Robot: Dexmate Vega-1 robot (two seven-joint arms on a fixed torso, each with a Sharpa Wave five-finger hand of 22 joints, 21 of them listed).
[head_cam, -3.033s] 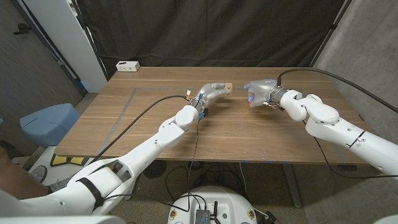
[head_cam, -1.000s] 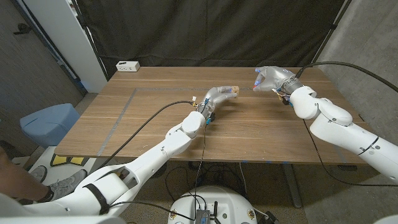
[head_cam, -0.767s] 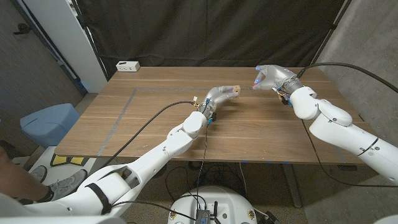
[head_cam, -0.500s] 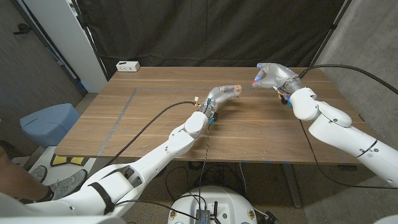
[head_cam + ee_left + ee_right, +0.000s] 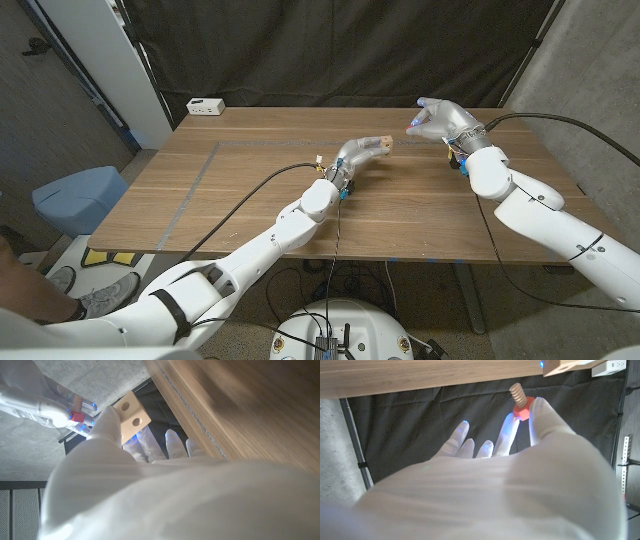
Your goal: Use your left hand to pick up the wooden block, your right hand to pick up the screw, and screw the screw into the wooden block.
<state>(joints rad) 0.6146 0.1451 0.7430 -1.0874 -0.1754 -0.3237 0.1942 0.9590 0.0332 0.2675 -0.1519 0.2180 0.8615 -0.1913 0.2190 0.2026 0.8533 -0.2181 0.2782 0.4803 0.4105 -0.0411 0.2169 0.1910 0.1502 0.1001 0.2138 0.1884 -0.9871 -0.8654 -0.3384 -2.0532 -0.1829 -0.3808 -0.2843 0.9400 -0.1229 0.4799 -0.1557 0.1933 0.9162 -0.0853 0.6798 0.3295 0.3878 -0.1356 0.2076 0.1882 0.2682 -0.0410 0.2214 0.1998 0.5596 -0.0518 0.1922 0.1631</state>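
Note:
My left hand (image 5: 356, 153) grips a small pale wooden block (image 5: 380, 144) above the middle of the table; the left wrist view shows the block (image 5: 131, 412) with two round holes in its face. My right hand (image 5: 440, 122) is raised at the back right and pinches a screw with a red head and tan threaded shaft (image 5: 519, 399) at its fingertips (image 5: 536, 410). In the left wrist view the screw's red head (image 5: 75, 416) sits just beside the block. A corner of the block (image 5: 560, 366) shows near the screw tip in the right wrist view.
The wooden table (image 5: 250, 190) has a grey tape line (image 5: 196, 185) on its left part. A white power strip (image 5: 205, 105) lies at the back left corner. A black curtain hangs behind. A blue bin (image 5: 75, 196) stands left of the table.
Since three seconds ago my right hand has risen and moved toward the back right with the screw. My left hand has shifted slightly right with the block.

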